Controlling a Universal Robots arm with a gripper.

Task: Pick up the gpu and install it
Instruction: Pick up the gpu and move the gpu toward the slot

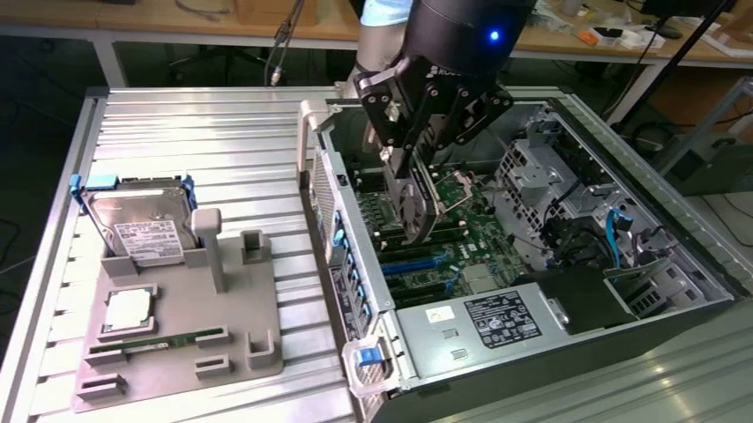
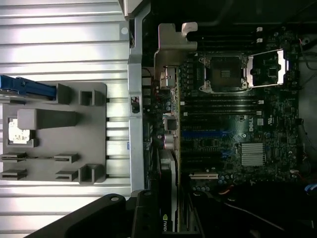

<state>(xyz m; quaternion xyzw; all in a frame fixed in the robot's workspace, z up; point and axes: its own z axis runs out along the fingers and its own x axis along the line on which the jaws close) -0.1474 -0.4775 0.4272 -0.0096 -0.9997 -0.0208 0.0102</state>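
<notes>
A ribbed metal bench [image 1: 200, 132] is seen carrying an open computer case [image 1: 694, 256] toward the exterior view's right and a grey moulded tray [image 1: 176, 370] toward its left. The hand [image 1: 414, 176] is above the open case and is pinched on the gpu [image 1: 418, 225], which is held upright on edge over the green motherboard [image 1: 477, 220], close to the blue slots [image 1: 412, 262]. Whether its lower edge touches the board cannot be told. In the wrist view the gpu [image 2: 167, 198] is seen edge-on just inside the case wall, beside the motherboard [image 2: 233, 129], with the processor socket [image 2: 223, 74] farther along the board. On the tray a hard drive [image 1: 141, 231] with a white label is stood in a holder, a processor chip [image 1: 127, 310] is laid flat, and a narrow memory stick [image 1: 159, 342] is set beside it. A labelled power supply [image 1: 495, 322] is mounted at the near end of the case. Behind the bench, wooden worktops [image 1: 176, 18] strewn with cables are seen, and a dark floor [image 1: 35, 115] is visible beside it.
</notes>
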